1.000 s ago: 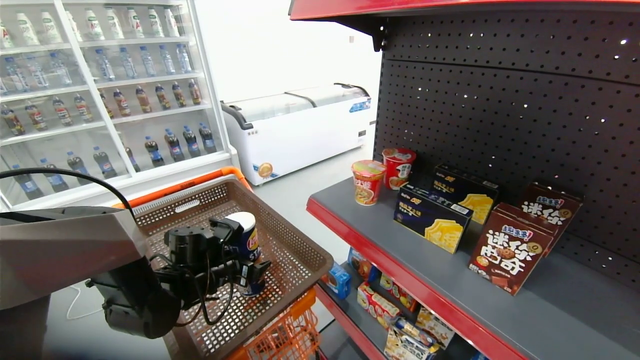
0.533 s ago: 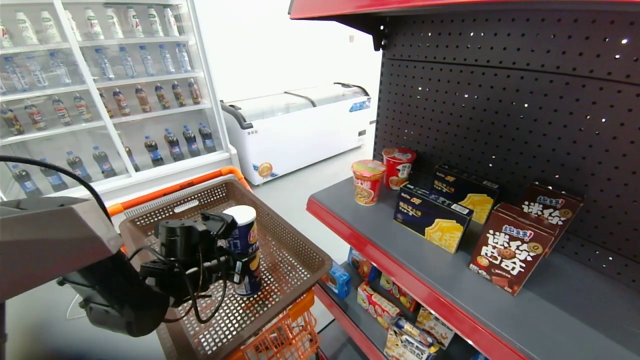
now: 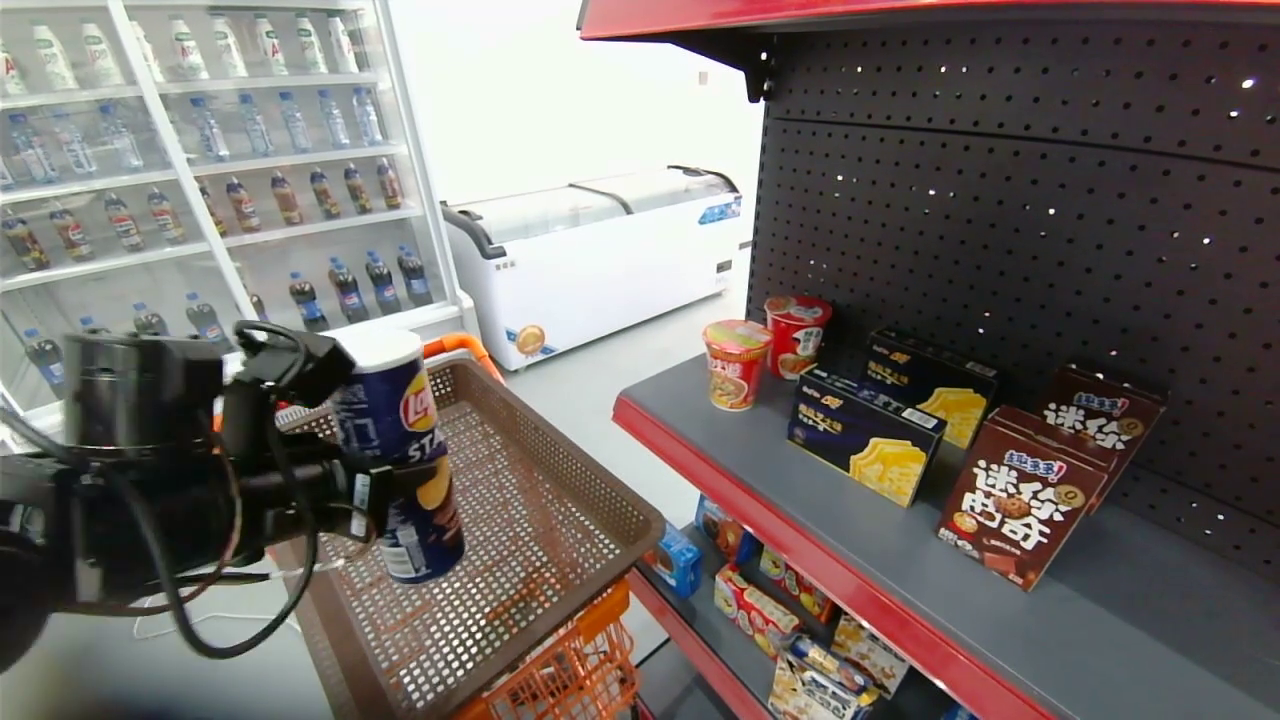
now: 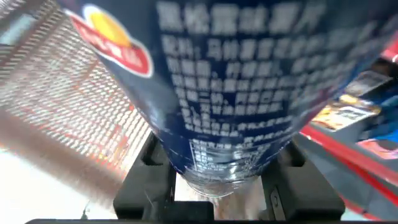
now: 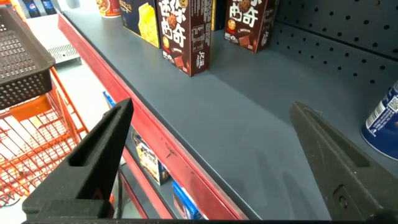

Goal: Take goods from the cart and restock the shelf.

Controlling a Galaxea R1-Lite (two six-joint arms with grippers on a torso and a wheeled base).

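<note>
Left gripper (image 3: 385, 490): nearest the camera, on the left; its jaws are clamped on the lower half of the chip can, one finger on each side, as the left wrist view (image 4: 222, 169) shows from close up.
Chip can (image 3: 400, 450): dark blue with a white lid, close to upright and leaning a little; held over the near left part of the basket, lid higher than the basket's rim. In the left wrist view the can (image 4: 230, 81) has the mesh on one side and the shelf's red edge on the other.
Basket (image 3: 640, 520): brown perforated plastic, sitting on top of the cart.
Cart (image 3: 570, 670): orange wire frame, just beside the shelf's end.
Right gripper (image 5: 211, 107): jaws spread wide with nothing between them, above the bare grey board.
Shelf (image 3: 760, 490): grey board with a red front edge and a black pegboard back.
Cup noodles (image 3: 736, 363): two, at the shelf's far left end.
Dark blue boxes (image 3: 865, 447): two, one behind the other.
Brown boxes (image 3: 1020, 500): two, to their right.
Lower shelf goods (image 3: 760, 600): mixed packets.
Chest freezer (image 3: 590, 260): white, behind.
Drinks cooler (image 3: 200, 200): rows of bottles, far left.
</note>
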